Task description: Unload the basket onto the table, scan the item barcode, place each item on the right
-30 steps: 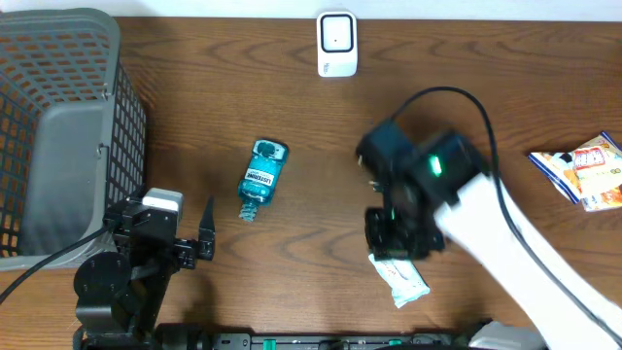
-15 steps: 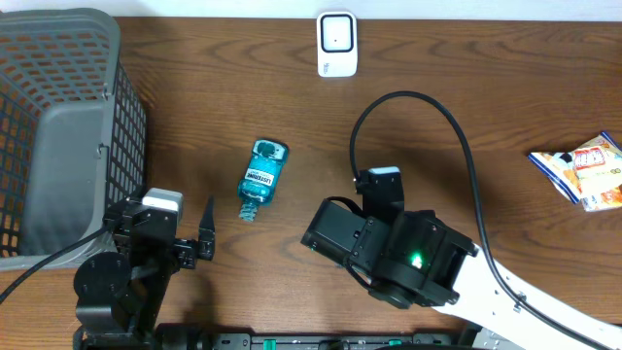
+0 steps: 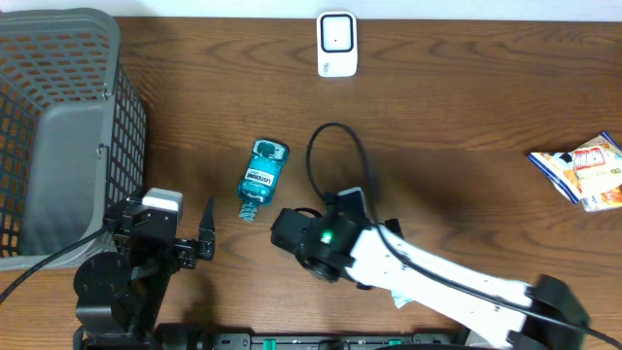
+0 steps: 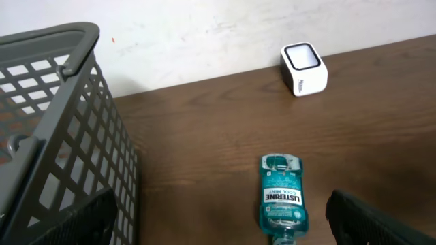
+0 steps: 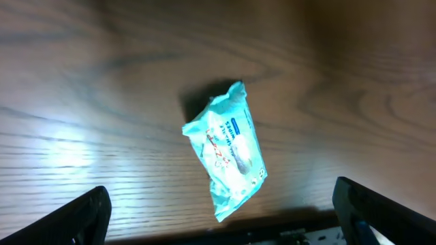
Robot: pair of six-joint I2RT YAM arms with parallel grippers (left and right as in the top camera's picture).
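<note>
Two arms are seen at one wooden table (image 3: 466, 107). One grey mesh basket (image 3: 58, 126) is set at the left edge, and its outer side is cut off in both views that show it. One white scanner (image 3: 337, 44) is placed at the far edge, upright. One teal mouthwash bottle (image 3: 262, 180) is laid flat near the middle, cap toward the robot, well apart from the scanner. In the left wrist view its cap end is cut off by the frame.

One pack of wipes (image 5: 228, 160) is laid flat on the table near the front edge. It is shown whole only by the right wrist camera, because from overhead it is almost wholly covered by the right arm (image 3: 389, 267). Its small print cannot be read, and no barcode can be made out.

At the right edge, snack packets (image 3: 581, 167) are overlapped and partly cropped — two, as far as can be told.

The left gripper (image 4: 221, 204) is held wide, with nothing between its fingers. The right gripper (image 5: 221, 190) is spread wide too — the wipes are seen beneath it, touched by neither finger.
</note>
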